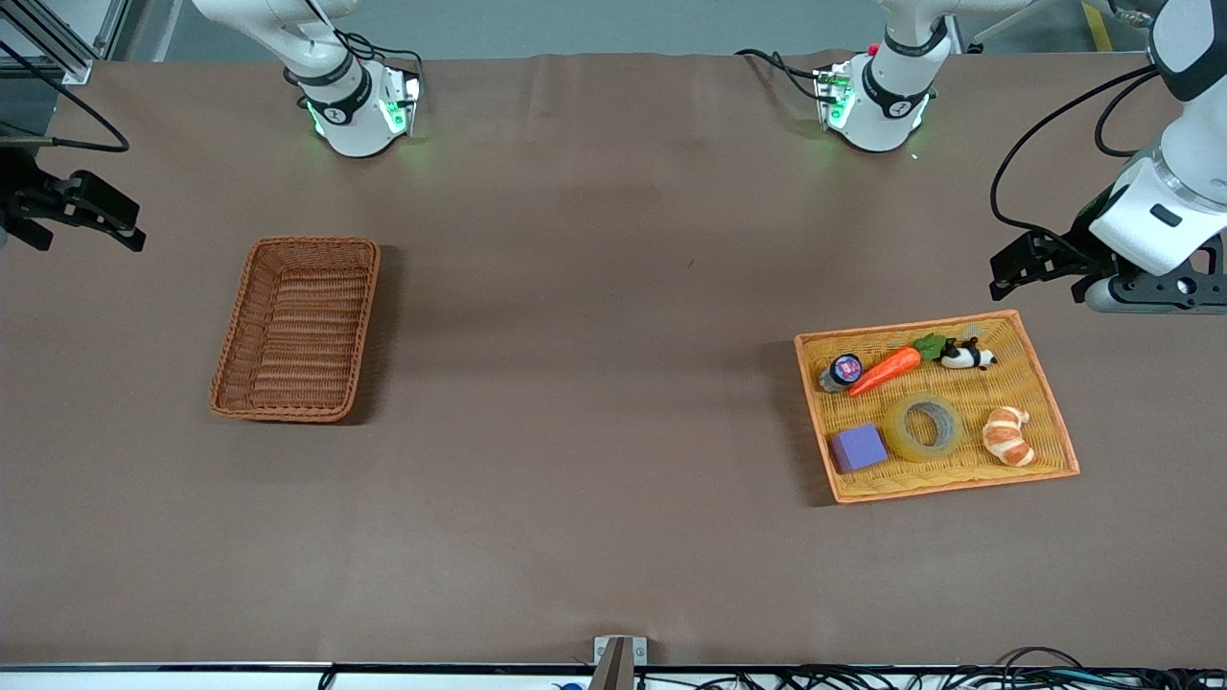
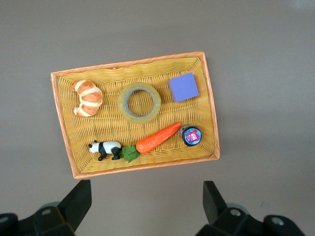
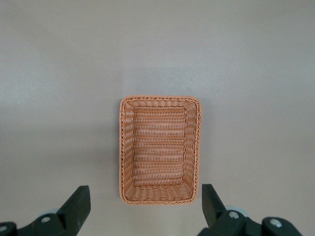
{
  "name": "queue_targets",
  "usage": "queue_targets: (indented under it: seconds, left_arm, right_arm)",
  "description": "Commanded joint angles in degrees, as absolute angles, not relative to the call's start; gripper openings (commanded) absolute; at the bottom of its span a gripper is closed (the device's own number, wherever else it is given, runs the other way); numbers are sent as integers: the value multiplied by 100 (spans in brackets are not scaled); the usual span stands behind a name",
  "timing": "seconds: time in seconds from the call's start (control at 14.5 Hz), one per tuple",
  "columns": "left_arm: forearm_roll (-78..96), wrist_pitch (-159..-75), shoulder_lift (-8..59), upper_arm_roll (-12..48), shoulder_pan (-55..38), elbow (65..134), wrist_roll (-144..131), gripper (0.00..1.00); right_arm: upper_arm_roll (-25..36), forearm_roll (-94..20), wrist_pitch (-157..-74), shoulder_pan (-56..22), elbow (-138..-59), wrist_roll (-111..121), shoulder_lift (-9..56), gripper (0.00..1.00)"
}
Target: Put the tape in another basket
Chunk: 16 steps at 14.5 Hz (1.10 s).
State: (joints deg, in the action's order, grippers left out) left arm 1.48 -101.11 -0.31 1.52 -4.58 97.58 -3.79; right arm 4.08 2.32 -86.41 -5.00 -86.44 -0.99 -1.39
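Note:
The tape (image 1: 923, 427), a translucent yellowish roll with a grey core, lies flat in the flat yellow-orange tray (image 1: 949, 487) at the left arm's end of the table; it also shows in the left wrist view (image 2: 141, 102). The deep reddish-brown wicker basket (image 1: 312, 242) stands empty toward the right arm's end and shows in the right wrist view (image 3: 127, 147). My left gripper (image 1: 1040, 268) is open and empty, up over bare table just off the tray's edge (image 2: 146, 194). My right gripper (image 1: 96, 216) is open and empty, up over the table beside the brown basket (image 3: 145, 192).
The tray also holds a croissant (image 1: 1008, 436), a purple block (image 1: 857, 448), a toy carrot (image 1: 887, 370), a small panda figure (image 1: 968, 356) and a small round jar (image 1: 843, 372). Brown table cloth lies between the two baskets.

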Motion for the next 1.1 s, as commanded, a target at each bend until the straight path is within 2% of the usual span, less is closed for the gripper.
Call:
queue_targets:
  seconds: [0.0,0.55,0.83,1.03]
  left_arm:
    - [36,-10055,-9,176,-448,9721,-413,100]
    - [-97,-10151,254,176,-396,9677,-325,100]
    - [-132,-10747,728,132,-361,9677,-325,100]
    - [-123,-11467,1518,141,-255,9668,-308,100]
  right_arm:
    - [431,105,-8596,-510,-8631,-44,-185,100]
    - [439,105,-8587,-510,-8631,-44,-185,100]
    - [439,105,-8587,-510,-8631,-44,-185,100]
    - [439,105,-8587,-510,-8631,-44,-185,100]
